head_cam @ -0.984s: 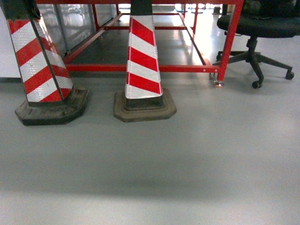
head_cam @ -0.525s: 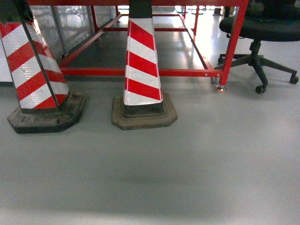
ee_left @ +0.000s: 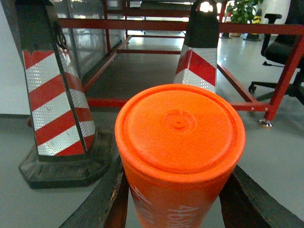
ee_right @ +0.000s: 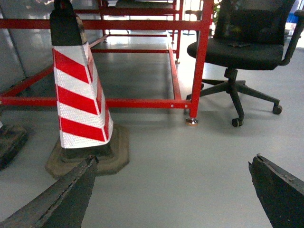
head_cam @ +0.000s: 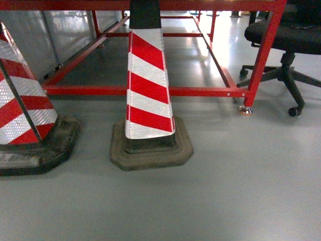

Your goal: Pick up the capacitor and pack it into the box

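The left gripper (ee_left: 178, 199) is holding the orange capacitor (ee_left: 179, 137) between its jaws; white lettering on its side is cut off and unreadable. The right gripper (ee_right: 173, 190) is hanging wide open over the grey floor (head_cam: 241, 191), gripping nothing. Striped cones (head_cam: 148, 95) are standing before a red frame (head_cam: 150, 91), their tops cropped.
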### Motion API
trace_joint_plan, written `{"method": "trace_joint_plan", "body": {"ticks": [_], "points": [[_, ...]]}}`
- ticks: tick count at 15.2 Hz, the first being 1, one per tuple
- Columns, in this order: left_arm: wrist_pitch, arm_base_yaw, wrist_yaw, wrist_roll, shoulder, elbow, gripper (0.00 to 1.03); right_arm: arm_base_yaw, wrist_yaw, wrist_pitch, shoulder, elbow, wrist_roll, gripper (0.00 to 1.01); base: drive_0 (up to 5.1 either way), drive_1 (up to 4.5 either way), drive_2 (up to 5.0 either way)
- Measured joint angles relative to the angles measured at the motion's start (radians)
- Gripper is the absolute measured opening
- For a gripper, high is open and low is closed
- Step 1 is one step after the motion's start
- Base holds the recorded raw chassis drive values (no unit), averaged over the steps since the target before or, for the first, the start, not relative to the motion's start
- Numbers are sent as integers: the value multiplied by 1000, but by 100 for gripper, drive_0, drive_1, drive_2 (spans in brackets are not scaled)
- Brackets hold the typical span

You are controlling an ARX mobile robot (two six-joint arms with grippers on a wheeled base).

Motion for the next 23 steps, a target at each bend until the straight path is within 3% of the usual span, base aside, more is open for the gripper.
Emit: {"method": "trace_joint_plan", "body": {"ticks": [10, 23], "points": [[1, 0, -2, 0, 0, 0, 43, 0, 0, 3, 0, 0, 0, 98, -500, 245, 245], [-2, 0, -1, 0, 0, 0, 43, 0, 0, 0, 0, 0, 0, 98, 0, 0, 0]]}}
